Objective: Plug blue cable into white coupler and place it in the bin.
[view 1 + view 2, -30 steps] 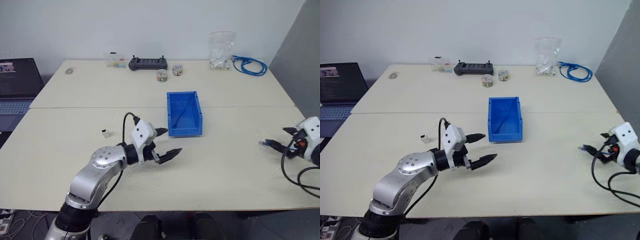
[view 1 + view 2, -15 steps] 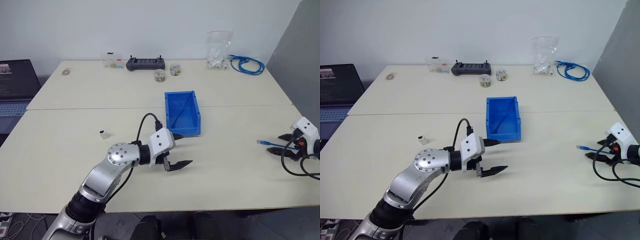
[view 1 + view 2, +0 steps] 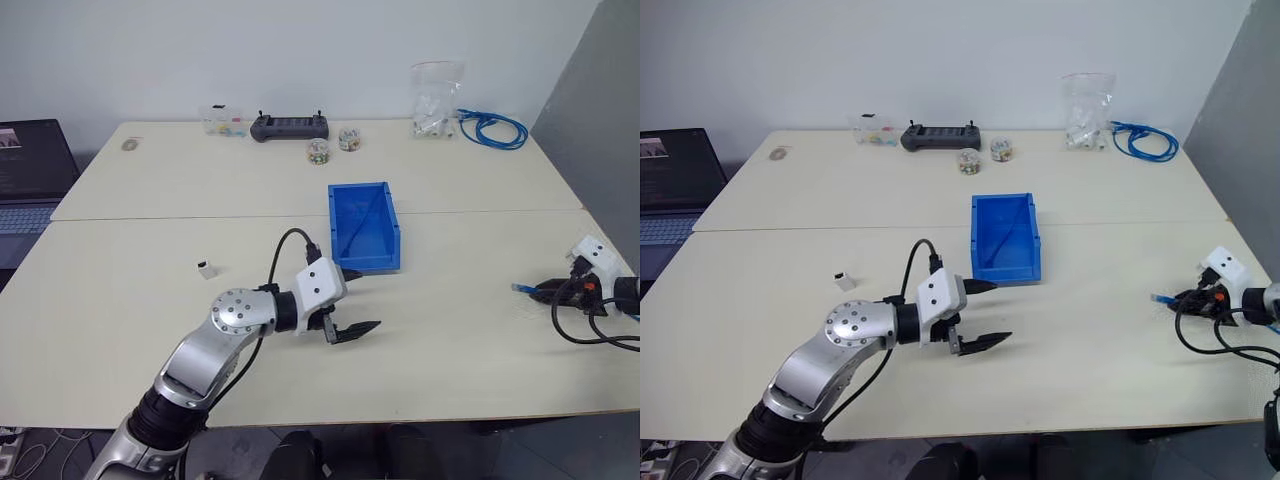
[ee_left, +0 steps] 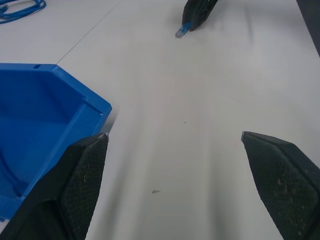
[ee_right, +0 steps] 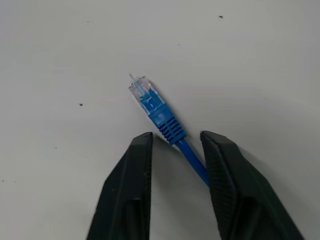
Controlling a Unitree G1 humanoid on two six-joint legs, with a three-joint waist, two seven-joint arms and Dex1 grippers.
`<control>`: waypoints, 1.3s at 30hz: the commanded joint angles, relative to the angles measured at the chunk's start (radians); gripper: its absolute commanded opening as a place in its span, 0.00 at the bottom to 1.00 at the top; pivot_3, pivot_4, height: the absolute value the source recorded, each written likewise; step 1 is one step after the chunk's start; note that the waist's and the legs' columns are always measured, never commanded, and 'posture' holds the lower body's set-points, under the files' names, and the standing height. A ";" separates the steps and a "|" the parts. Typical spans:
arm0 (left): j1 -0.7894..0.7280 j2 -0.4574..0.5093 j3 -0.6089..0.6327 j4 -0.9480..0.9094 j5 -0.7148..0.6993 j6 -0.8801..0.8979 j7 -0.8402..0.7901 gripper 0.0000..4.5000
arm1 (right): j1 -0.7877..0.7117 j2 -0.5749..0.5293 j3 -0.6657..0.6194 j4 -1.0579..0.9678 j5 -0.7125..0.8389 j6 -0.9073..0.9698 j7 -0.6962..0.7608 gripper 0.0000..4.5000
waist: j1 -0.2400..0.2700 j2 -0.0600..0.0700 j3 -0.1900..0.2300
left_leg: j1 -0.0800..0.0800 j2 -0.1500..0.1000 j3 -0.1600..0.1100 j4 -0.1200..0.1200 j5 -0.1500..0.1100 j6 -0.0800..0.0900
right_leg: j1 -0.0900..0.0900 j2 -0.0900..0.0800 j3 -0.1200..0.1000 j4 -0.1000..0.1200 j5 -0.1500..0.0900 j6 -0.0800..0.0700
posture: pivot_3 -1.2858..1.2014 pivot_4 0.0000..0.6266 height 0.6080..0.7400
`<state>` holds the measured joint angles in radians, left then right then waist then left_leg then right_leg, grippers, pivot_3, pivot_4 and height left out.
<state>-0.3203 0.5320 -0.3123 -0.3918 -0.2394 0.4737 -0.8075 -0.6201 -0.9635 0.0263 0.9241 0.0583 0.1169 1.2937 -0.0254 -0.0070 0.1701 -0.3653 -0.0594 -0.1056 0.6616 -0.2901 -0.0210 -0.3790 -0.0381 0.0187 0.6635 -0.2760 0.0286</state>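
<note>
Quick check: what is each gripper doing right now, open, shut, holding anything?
Left gripper: open, holding nothing, beside the bin.
Right gripper: fingers around the blue cable just behind its plug; a firm grip cannot be told.

Blue cable [image 5: 165, 120] showing past pincer [image 5: 175, 142]

Left hand [image 4: 175, 185] spread wide beside the bin [image 4: 75, 95], blue cable [image 4: 182, 32] ahead

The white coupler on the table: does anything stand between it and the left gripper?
Nothing visible does. The white coupler lies alone on the bare table, on the robot's left. The left gripper hovers, fingers open, in front of the bin, pointing away from the coupler; only tabletop and its own arm lie between.
</note>
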 commanded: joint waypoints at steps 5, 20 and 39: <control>0.076 0.031 0.056 -0.075 -0.015 0.004 0.016 1.00 | 0.070 0.011 0.027 -0.293 0.030 -0.087 0.104 0.01 | -0.004 0.000 0.000 | 0.000 0.000 0.000 0.000 0.000 0.000 | 0.000 0.000 0.000 0.000 0.000 0.000 | 0.52 0.24 1.00; 0.425 0.194 0.371 0.073 -0.034 -0.115 0.002 1.00 | 0.057 0.370 0.356 -0.946 -0.030 0.194 -0.040 0.01 | 0.007 0.001 0.001 | -0.001 0.001 -0.004 -0.001 -0.002 0.002 | -0.003 0.000 -0.002 0.000 0.001 -0.002 | 0.52 0.24 1.00; 0.362 0.146 0.290 0.155 0.015 -0.216 -0.025 1.00 | -0.060 0.556 0.481 -0.830 -0.102 0.268 -0.115 0.52 | 0.020 0.001 0.001 | -0.007 0.001 -0.005 -0.001 0.000 0.000 | -0.010 0.001 -0.004 0.001 0.003 -0.005 | 0.52 0.24 1.00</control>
<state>0.0603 0.6807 -0.0060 -0.2366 -0.2352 0.2897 -0.8203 -0.6577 -0.4133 0.5327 0.1171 -0.0584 0.3599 1.1804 -0.0058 -0.0062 0.1711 -0.3723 -0.0584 -0.1106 0.6605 -0.2901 -0.0213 -0.3895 -0.0375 0.0148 0.6647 -0.2727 0.0236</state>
